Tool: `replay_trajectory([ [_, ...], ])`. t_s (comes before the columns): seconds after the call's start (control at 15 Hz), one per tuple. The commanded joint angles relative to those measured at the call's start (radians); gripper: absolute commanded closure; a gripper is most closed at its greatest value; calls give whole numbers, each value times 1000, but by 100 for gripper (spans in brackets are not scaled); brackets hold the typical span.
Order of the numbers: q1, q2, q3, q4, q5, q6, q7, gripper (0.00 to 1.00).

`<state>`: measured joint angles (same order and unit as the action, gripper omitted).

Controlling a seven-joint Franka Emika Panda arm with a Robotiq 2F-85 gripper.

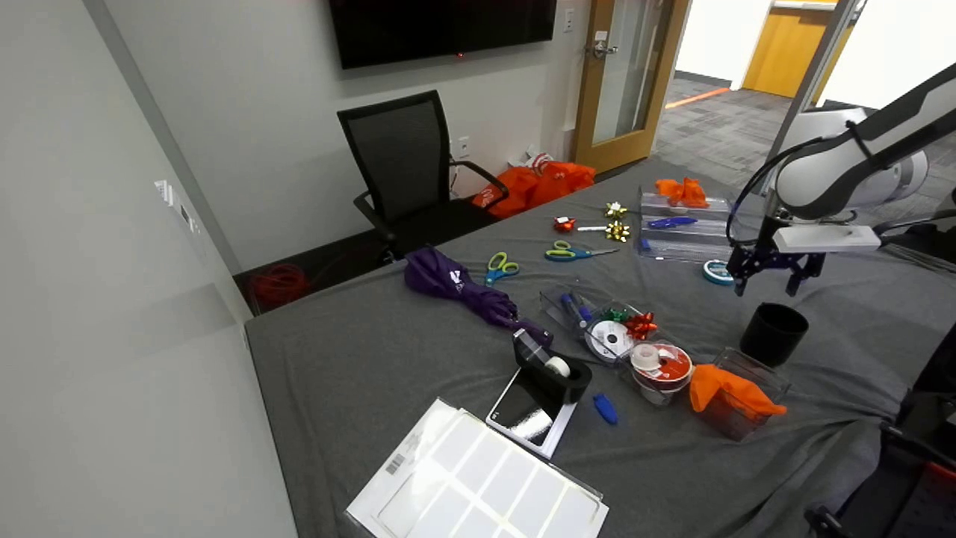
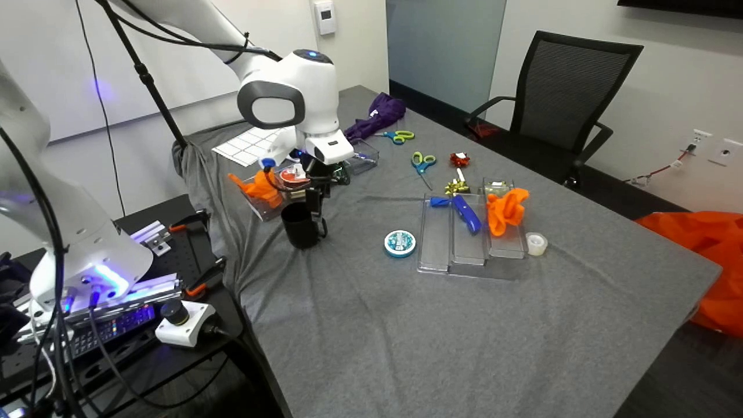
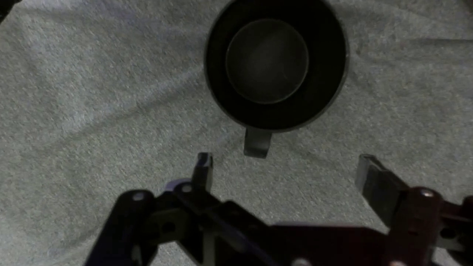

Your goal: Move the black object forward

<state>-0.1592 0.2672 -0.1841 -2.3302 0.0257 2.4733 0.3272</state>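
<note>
Gripper [image 3: 285,158]: fingers parted, nothing held — spacing probably set to straddle the handle [image 3: 257,143]. Black mug [image 3: 266,61]: upright on the gray cloth [image 2: 406,337], just beside a transparent bin [image 1: 736,427], handle facing the fingers — likely the intended grasp point.

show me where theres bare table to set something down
In an exterior view, a wide bare patch is gray cloth on the near side of the black mug, teal disc and clear tray. Another lies between the purple bundle, label sheets and pale wall. Crowded: from mug to label sheets, with an orange cloth, red spool and tape dispenser between.
</note>
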Motion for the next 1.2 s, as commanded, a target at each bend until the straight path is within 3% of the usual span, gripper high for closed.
replay_trajectory([
  [0.0, 4, 75, -12, 41, 0, 22, -20, 0],
  [1.07, 37, 218, -20, 71, -34, 67, -48, 0],
  [1.13, 32, 220, -16, 75, -27, 55, -59, 25],
])
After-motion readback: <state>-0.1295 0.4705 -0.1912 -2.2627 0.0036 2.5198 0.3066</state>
